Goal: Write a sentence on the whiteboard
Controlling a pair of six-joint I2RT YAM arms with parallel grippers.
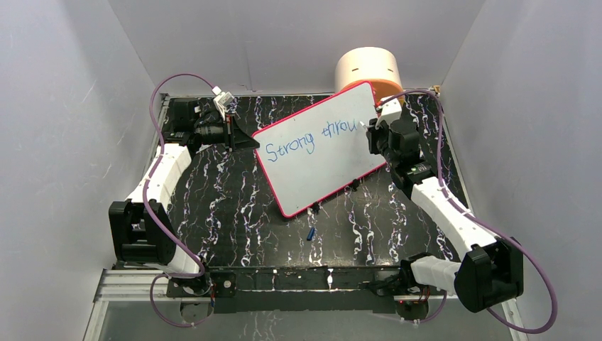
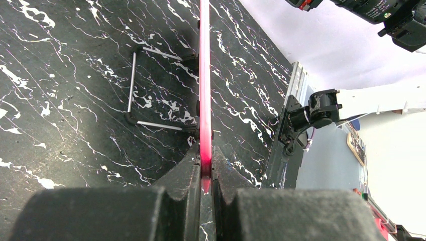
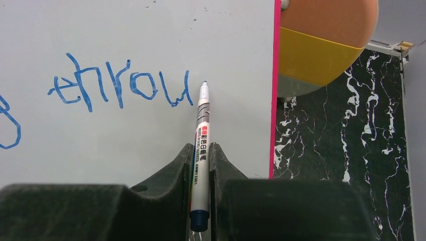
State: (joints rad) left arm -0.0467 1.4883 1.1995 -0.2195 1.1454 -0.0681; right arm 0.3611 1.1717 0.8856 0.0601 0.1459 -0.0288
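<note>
The whiteboard (image 1: 323,160), white with a pink-red frame, stands propped up, slanted, on the black marbled table. The sentence (image 1: 311,139) in blue marker reads "Strong throu" in one line; the right wrist view shows its end, "throu" (image 3: 120,85). My left gripper (image 1: 238,137) is shut on the whiteboard's left edge, whose pink frame (image 2: 205,100) runs between its fingers (image 2: 193,170). My right gripper (image 1: 369,135) is shut on a white marker (image 3: 201,150) with a blue tip. The tip stands just right of the last "u", at or barely above the board.
A round peach and orange container (image 1: 369,71) stands behind the board's far right corner, also in the right wrist view (image 3: 326,40). A small blue cap (image 1: 311,233) lies on the table in front of the board. The board's wire stand (image 2: 150,88) shows underneath. Grey walls enclose the table.
</note>
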